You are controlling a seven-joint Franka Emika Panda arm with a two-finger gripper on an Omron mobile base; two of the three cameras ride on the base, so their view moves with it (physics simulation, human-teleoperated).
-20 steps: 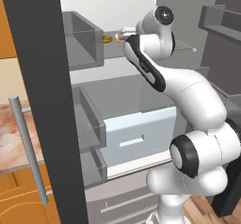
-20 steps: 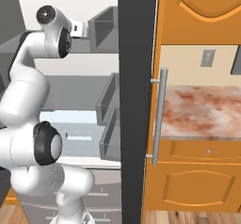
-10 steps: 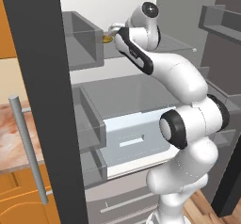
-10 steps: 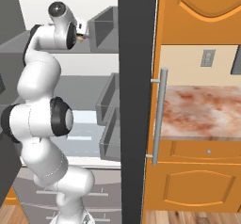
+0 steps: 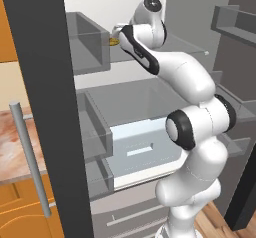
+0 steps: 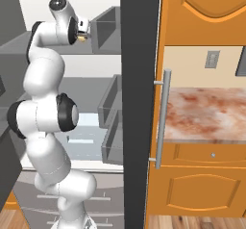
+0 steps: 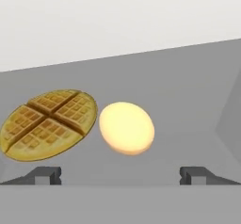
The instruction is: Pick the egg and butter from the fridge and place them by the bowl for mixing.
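**Open gripper reaching for the egg on the upper fridge shelf**

Reaching deeper than a second ago, your arm has stretched up and forward, so the hand now sits over the upper shelf of the fridge (image 5: 50,82), whose dark door stands open.

Your gripper (image 7: 121,175) is spread wide and holds nothing; its two dark fingertips (image 7: 46,175) rise at the bottom of the hand view, well apart. Between them and a little beyond lies the egg (image 7: 126,127), a pale yellow oval resting on the grey shelf. Just to its left, almost touching it, lies a round golden waffle (image 7: 48,124), flat on the same shelf. From the base views you see the gripper (image 5: 116,34) near the shelf's edge, with a small patch of yellow beside it.

The butter cannot be made out in these pictures, nor can the bowl.

Risks from here, as a judgement: the egg is round and smooth, so if the jaws close off-centre it could squirt out or roll along the shelf. The left fingertip could catch the waffle's edge on the way in and push it into the egg. Coming in too low could knock the fingertips against the shelf.
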